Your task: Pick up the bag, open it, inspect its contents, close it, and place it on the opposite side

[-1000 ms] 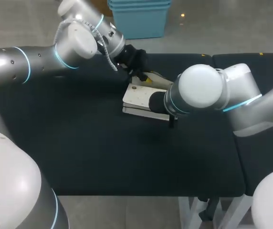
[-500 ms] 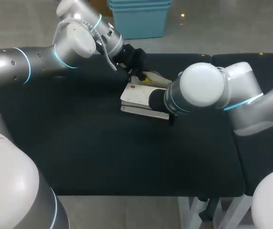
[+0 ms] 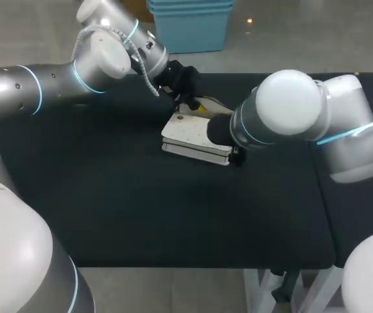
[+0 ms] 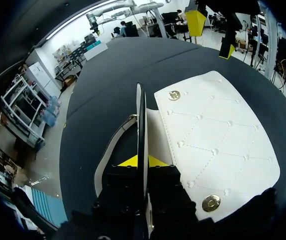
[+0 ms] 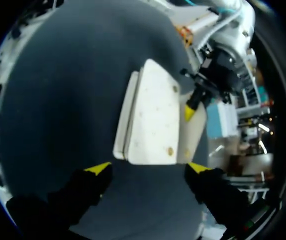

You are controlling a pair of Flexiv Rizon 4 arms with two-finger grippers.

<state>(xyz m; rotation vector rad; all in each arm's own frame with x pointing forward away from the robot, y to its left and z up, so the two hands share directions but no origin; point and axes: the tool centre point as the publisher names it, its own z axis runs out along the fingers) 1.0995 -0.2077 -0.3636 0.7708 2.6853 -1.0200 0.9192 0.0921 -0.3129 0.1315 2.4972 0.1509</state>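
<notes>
- A white quilted bag (image 3: 190, 134) is seen lying on the black table (image 3: 141, 208), in the far middle part, between the two arms.
- The bag is placed flat, with its flap side up. Two round golden snaps (image 4: 174, 95) are seen on the flap, one near each end.
- The left gripper (image 4: 142, 161) is found at the far edge of the bag. Its fingers are pressed together on a thin panel of the bag, which is seen edge-on and stands upright between the yellow tips.
- A pale strap (image 4: 108, 155) is curved on the table just beside this panel, on the side away from the flap.
- The right gripper (image 5: 149, 168) is held well above the table at the opposite, near-right edge of the bag. Its fingers are spread wide apart and nothing is held by them.
- In the right wrist view the bag is seen ahead of the parted fingers, and no finger is touching it.
- In the head view the right gripper is mostly covered by its own wrist, so its fingers cannot be judged there.
- The two grippers are facing each other across the bag.
</notes>
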